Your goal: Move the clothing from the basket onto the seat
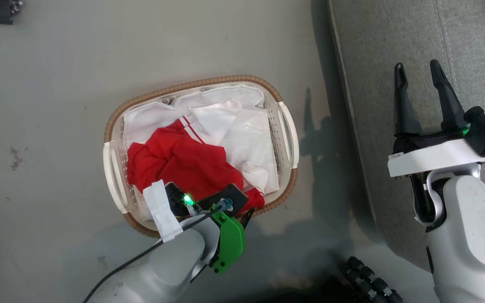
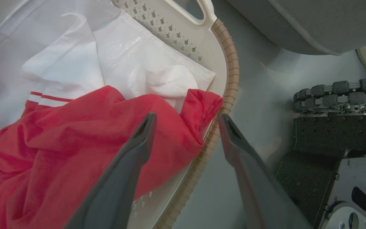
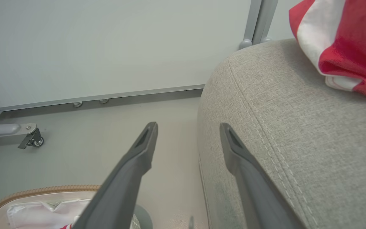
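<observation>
The white basket with its brown woven rim stands on the floor, left of the grey seat. One red garment with white bands lies crumpled in it on the white liner. My left gripper is open at the basket's near rim, one finger over the red garment, the other outside over the floor. My right gripper hangs open and empty above the seat's edge. A second red and white garment lies on the seat.
My wheeled base sits close to the basket's right side in the left wrist view. A small black object lies on the floor at the far left. A caster leg stands by the pale wall.
</observation>
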Available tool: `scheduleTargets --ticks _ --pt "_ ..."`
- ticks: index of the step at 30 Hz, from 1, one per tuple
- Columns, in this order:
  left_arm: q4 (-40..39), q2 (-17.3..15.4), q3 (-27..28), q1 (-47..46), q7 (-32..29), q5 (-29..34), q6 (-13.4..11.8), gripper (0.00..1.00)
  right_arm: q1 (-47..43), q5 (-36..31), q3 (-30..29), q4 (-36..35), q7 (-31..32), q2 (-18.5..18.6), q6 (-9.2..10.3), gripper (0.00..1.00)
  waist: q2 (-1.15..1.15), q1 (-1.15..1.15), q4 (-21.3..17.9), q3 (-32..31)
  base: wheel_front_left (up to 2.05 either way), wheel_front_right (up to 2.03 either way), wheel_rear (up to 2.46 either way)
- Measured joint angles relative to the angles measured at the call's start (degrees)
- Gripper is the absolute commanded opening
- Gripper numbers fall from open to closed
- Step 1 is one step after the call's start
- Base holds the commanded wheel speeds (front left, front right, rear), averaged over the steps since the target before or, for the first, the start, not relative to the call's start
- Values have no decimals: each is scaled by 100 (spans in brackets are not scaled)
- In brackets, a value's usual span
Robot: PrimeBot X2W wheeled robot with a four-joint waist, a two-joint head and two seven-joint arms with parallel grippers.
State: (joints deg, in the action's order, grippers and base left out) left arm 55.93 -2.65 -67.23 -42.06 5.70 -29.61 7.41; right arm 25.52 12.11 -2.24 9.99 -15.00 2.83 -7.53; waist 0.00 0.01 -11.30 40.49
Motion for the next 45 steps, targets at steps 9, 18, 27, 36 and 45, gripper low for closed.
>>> scheduleTargets --ticks 9,18,27,36,45 --pt "686 -1 -256 -380 -164 -209 0 100 145 129 185 -177 0 -1 0 100 0 0 -308 507 0 0 0" --pt "1298 -3 -257 -726 -205 -238 -146 100 221 236 297 -323 0 -1 0 100 0 0 -541 798 0 0 0" --pt "1617 -16 -229 -898 -350 -313 -269 100 286 324 416 -420 0 -1 0 100 0 0 -687 1009 0 0 0" --pt "1693 -38 -232 -969 -453 -414 -232 19 324 356 428 -447 0 -1 0 100 0 0 -779 1150 0 0 0" --pt "1640 -33 -296 -930 -30 -430 -158 0 291 227 377 -336 0 -2 0 100 0 0 -684 912 0 0 0"
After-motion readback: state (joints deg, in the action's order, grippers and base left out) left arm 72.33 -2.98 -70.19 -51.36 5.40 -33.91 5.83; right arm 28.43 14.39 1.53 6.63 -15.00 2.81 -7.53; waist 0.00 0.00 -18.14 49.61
